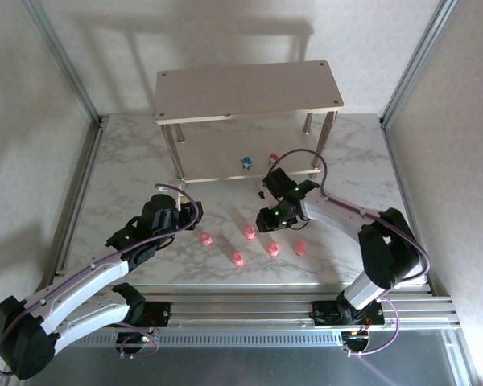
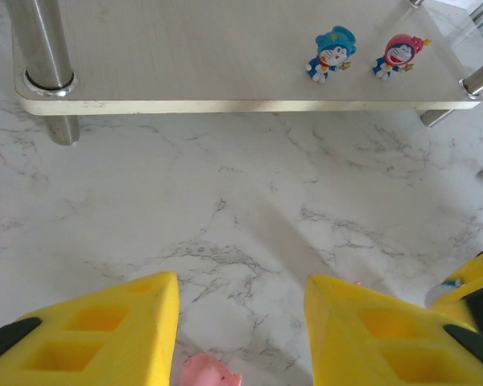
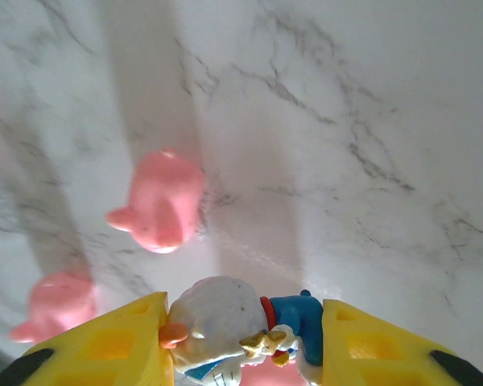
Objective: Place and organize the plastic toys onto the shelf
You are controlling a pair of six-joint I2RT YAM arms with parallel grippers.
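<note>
- The right gripper [image 3: 241, 315] is clamped on the white-blue toy [image 3: 225, 326], which sits crosswise between the yellow fingers [image 3: 113, 342].
- Ahead of its tips and slightly left, a pink toy [image 3: 159, 211] lies on the table [image 3: 370, 121]. A second pink one [image 3: 52, 305] lies just outside the left finger. Ahead and to the right is bare marble.
- Seen from above, the right gripper [image 1: 267, 217] is between the front edge of the shelf [image 1: 249, 90] and the pink toys, with the nearest pink [image 1: 249, 232] close by.
- The left gripper [image 2: 241, 291] stands open and holds nothing. A pink toy [image 2: 208, 371] lies on the table between its fingers, nearer the left one.
- Ahead of it, bare marble runs to the shelf's lower board [image 2: 185, 48]. The blue toy [image 2: 332, 53] and red toy [image 2: 396, 55] stand on the board ahead and to the right, near its front edge, close together but apart. A leg [image 2: 40, 40] stands ahead and to the left.
</note>
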